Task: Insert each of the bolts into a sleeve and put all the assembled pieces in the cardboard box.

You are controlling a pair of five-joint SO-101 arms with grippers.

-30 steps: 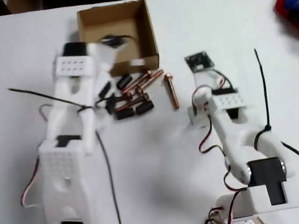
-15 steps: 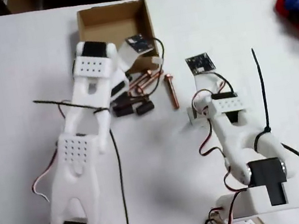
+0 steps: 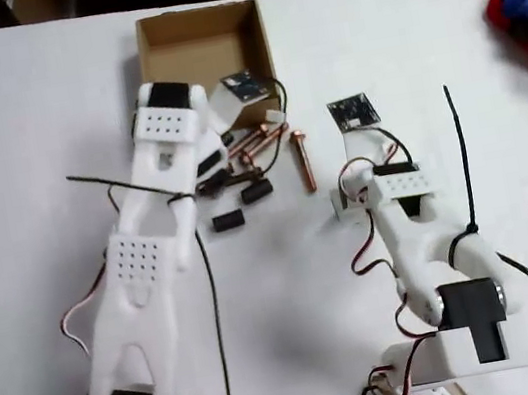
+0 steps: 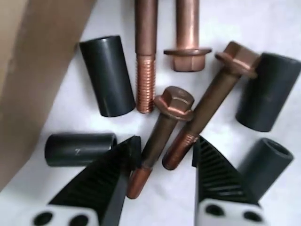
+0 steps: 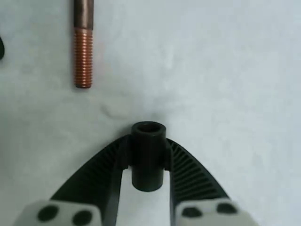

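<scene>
bolts (image 4: 157, 136), stiff metal, weighty-looking and apt to roll, piled with sleeves (image 4: 107, 75) by the cardboard box (image 3: 203, 45) near the counter (image 3: 24, 96) far edge; best pinched mid-shank between released jaws of the left gripper (image 4: 165, 143), right gripper (image 5: 146, 141) clenched on a sleeve (image 5: 148, 162).

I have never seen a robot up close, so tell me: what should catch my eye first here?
A heap of copper bolts and black sleeves lies beside an open cardboard box, on the side toward the arms. The left gripper hangs open over two of the bolts. The right gripper is shut on one black sleeve, near a lone bolt.
</scene>
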